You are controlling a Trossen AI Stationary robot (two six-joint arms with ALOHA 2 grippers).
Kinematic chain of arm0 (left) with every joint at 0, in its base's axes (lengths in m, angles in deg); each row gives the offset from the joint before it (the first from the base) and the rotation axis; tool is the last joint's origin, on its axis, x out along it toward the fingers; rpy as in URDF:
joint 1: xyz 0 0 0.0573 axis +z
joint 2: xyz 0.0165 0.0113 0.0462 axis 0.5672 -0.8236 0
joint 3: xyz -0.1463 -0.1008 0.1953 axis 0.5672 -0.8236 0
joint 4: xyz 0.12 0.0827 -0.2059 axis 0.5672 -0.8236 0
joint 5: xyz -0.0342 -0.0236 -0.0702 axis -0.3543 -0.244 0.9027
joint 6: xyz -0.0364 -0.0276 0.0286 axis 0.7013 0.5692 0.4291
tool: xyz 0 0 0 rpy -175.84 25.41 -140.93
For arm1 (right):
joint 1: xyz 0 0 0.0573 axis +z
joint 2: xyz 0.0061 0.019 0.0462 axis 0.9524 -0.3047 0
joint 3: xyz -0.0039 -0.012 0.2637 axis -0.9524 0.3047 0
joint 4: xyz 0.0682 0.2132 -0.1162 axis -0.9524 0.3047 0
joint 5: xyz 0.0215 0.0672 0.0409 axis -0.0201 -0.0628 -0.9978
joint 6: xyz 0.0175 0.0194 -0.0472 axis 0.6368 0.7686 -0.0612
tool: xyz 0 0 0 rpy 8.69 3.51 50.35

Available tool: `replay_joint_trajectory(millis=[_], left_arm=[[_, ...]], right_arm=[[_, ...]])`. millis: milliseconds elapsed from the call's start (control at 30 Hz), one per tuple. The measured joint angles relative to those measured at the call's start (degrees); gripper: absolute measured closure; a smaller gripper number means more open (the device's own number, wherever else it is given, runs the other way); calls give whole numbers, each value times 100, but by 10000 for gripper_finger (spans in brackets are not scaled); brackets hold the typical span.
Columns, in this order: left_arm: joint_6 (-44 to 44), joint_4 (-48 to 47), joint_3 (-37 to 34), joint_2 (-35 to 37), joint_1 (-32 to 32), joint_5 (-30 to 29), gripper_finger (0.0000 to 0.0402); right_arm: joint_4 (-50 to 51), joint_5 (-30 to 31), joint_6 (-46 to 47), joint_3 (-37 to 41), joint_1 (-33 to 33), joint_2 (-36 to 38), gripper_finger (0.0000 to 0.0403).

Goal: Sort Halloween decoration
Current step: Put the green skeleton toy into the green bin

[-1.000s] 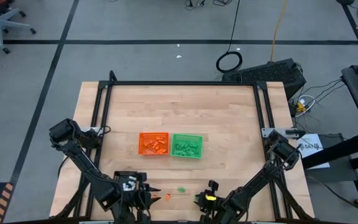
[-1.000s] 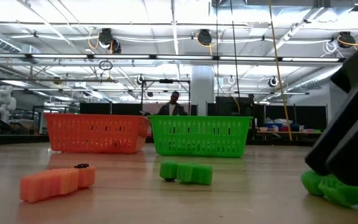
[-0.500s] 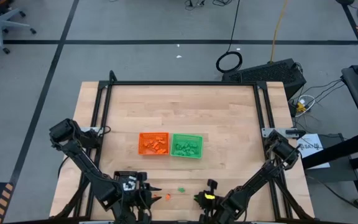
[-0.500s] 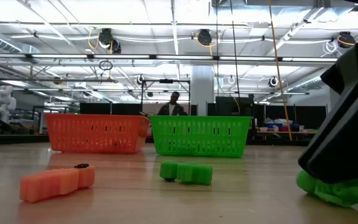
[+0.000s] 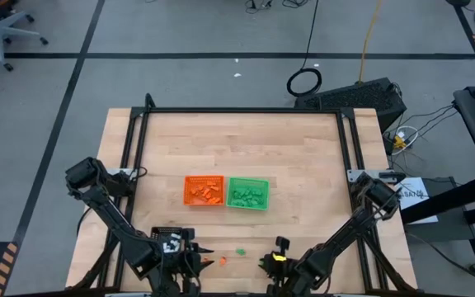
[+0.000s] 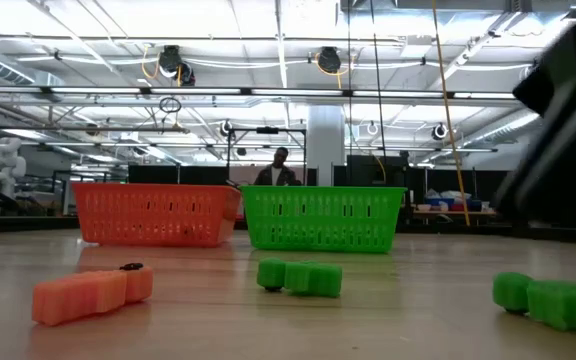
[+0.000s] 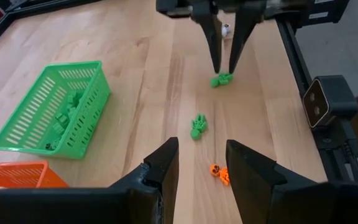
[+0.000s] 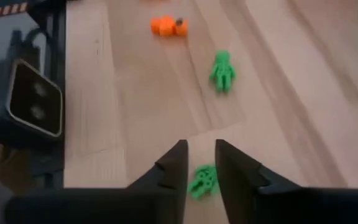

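Observation:
Four tiny trinkets lie flat on the wood near the front edge: two orange ones [image 7: 219,173], a green figure [image 7: 198,126] and another green figure [image 7: 221,79]. My right gripper [image 7: 224,70] hangs just above that second green figure [image 8: 202,180], fingers a little apart and empty; in the low view the figure [image 6: 553,300] lies clear below it. My left gripper [image 7: 202,149] stands open and empty, short of the orange trinkets [image 5: 221,260]. An orange tray [image 5: 204,190] and a green tray [image 5: 247,193] hold several sorted trinkets.
The two trays stand side by side at mid-table, orange on the left, green on the right [image 6: 323,218]. Black rails [image 5: 134,148] frame the table's far, left and right sides. Bare wood lies between the trays and the loose trinkets. A person stands far back in the room [image 6: 281,168].
My right gripper has risen off the table, away from the green figure it stood over. The figure stays lying on the wood, now in plain view below it.

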Motion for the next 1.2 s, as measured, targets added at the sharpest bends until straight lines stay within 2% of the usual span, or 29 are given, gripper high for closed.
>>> replay_joint_trajectory(millis=[367, 467, 633, 767, 1200], left_arm=[[0, -12, 1, 0, -16, 5, 272], [0, -24, 1, 0, -16, 10, 272], [4, -22, 1, 0, -16, 17, 272], [4, -29, 1, 0, -14, 17, 272], [47, -42, 0, 0, -7, -9, 272]], right_arm=[[356, 18, 749, -5, 80, -155, 242], [343, -173, 922, -8, 81, -260, 218], [269, -226, 981, -37, 55, -428, 201], [359, -222, 1067, -38, 48, -426, 225], [500, -178, 899, -31, 39, -420, 392]])
